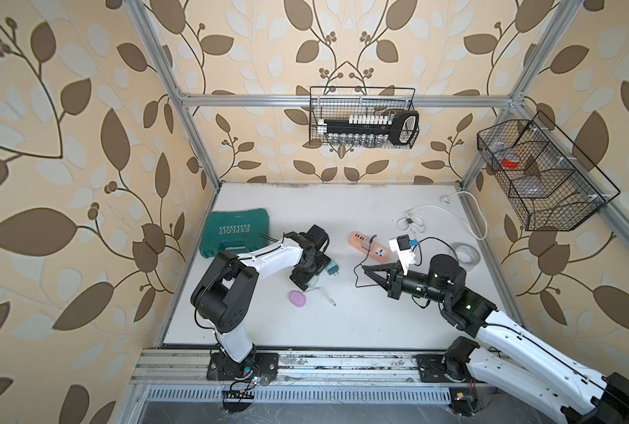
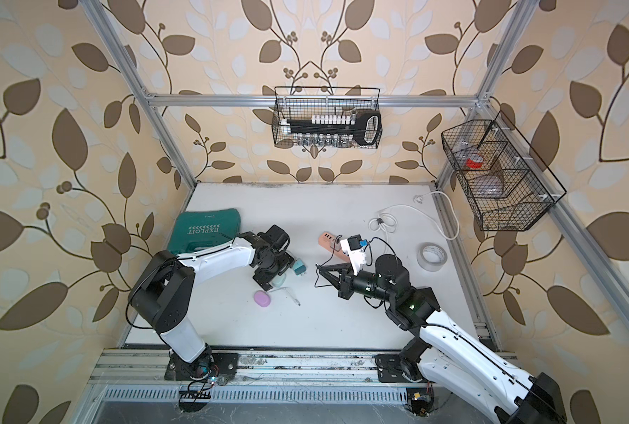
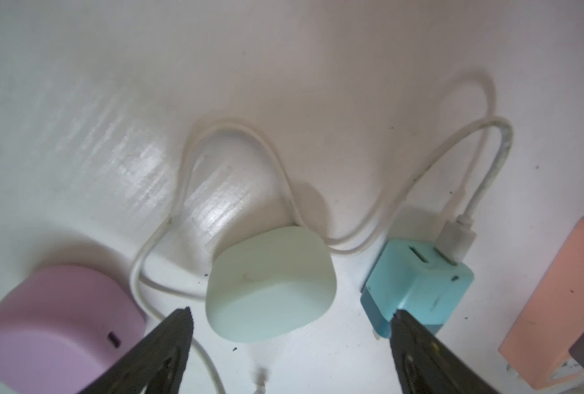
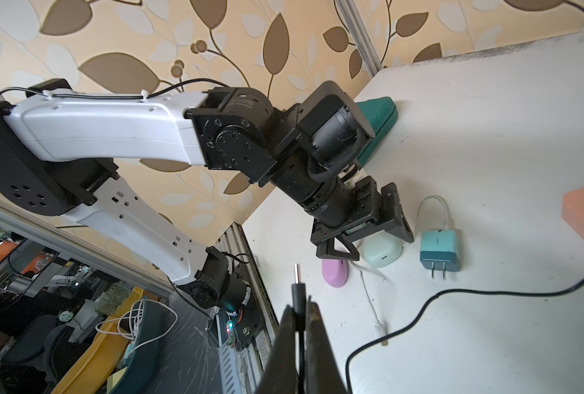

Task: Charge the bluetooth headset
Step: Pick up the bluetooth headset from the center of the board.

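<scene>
The pale green earbud case [image 3: 270, 283], likely the headset, lies mid-surface [image 1: 342, 323] between a purple case [image 3: 55, 320] and a teal adapter [image 3: 420, 286], nothing plugged in. The left claw [image 3: 291, 312] hovers astride it, spread wide. The right claw [image 4: 300, 307] pinches a black cable plug [image 4: 297, 286] aloft; insertion is left.

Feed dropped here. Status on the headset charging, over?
Left gripper open, straddling mint case. Right gripper shut on black cable plug. Purple case, blue adapter close beside.

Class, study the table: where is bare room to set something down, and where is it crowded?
Free: back strip between green case and white cord; front strip between purple case and rail. Crowded: by the left gripper, with mint case, charger, cable.
</scene>
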`<move>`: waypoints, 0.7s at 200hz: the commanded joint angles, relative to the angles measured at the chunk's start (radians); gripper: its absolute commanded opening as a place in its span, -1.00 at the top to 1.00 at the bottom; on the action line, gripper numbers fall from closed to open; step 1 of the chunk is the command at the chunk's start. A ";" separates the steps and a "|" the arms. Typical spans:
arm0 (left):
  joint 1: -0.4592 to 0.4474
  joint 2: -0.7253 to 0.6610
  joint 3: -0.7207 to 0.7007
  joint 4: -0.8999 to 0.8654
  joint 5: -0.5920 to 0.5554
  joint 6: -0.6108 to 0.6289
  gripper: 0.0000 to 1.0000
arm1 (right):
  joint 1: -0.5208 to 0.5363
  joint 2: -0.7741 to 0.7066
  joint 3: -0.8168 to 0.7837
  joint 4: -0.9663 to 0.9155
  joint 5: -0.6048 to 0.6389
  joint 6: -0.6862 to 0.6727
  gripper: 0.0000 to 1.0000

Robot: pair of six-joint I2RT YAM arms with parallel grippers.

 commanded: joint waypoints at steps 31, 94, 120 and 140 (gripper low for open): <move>-0.019 0.029 0.033 -0.067 -0.051 -0.092 -0.81 | -0.003 -0.054 -0.010 -0.022 -0.003 -0.018 0.88; -0.024 0.055 0.038 -0.058 -0.066 -0.127 -0.72 | -0.002 -0.049 -0.003 -0.019 -0.011 -0.022 0.87; -0.024 0.070 0.031 -0.042 -0.061 -0.135 -0.70 | -0.002 -0.050 -0.001 -0.020 -0.014 -0.024 0.88; -0.024 0.071 0.025 -0.029 -0.058 -0.137 -0.69 | -0.002 -0.055 -0.002 -0.020 -0.012 -0.025 0.87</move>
